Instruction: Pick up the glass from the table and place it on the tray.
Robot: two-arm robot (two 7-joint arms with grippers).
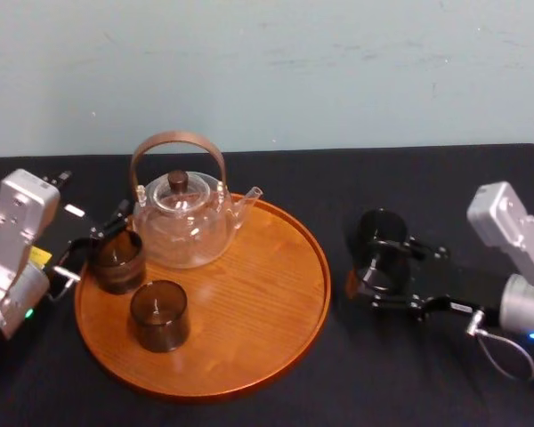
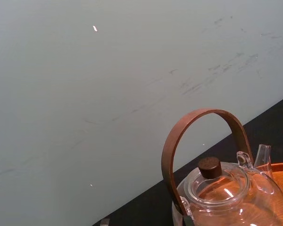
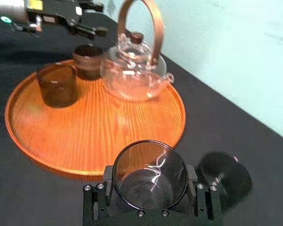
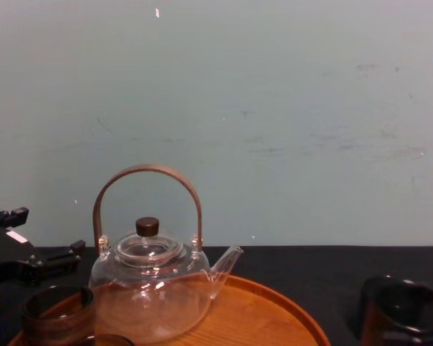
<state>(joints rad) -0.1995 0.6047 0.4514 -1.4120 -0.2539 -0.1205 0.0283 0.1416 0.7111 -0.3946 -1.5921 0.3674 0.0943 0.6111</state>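
My right gripper (image 1: 369,265) pinches the dark smoked round glass (image 1: 381,240) by its side walls, beside the round orange-brown wooden tray (image 1: 249,294). It looks slick, brittle and light, so I'd squeeze gently. The left gripper (image 1: 93,247) idles across the tray.

Chest view: the bottom edge slices off the tray (image 4: 274,306)'s front and the lower part of the left cup (image 4: 58,313). The glass (image 4: 390,313) is clipped at the lower right corner. In the right wrist view the glass sits between the right gripper (image 3: 150,186)'s fingertips. In the head view, whether the left gripper (image 1: 93,246) touches that cup, can't tell.
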